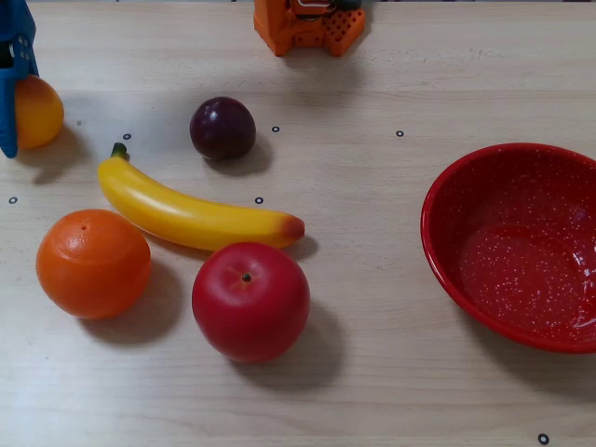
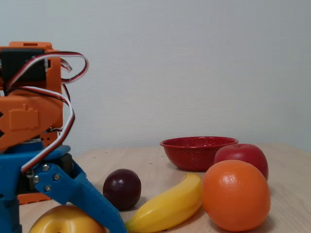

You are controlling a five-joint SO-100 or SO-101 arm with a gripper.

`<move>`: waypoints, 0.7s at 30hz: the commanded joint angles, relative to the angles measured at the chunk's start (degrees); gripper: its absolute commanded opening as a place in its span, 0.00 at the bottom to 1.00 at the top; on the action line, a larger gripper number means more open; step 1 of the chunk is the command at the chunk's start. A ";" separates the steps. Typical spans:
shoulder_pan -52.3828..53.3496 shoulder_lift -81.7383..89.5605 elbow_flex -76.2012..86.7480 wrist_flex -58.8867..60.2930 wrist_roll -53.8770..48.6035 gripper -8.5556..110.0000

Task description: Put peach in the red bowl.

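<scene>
light wooden table point(image 1: 391, 74) with small black dots. on it: peach point(image 1: 37, 112) at the far left edge, plum point(image 1: 223, 128), banana point(image 1: 191, 216), orange point(image 1: 93, 264), red apple point(image 1: 250, 301), red bowl point(image 1: 447, 261) far right, orange robot base point(image 1: 309, 26) at the top.

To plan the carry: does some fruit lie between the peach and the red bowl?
Yes. In the overhead fixed view, the plum and banana lie between the peach and the bowl; a lifted carry should clear them.
</scene>
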 commanded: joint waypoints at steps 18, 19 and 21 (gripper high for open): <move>-2.29 2.99 -4.75 -0.35 1.05 0.40; -2.29 2.90 -4.75 -0.44 0.97 0.39; -2.29 2.81 -4.75 -0.44 0.44 0.38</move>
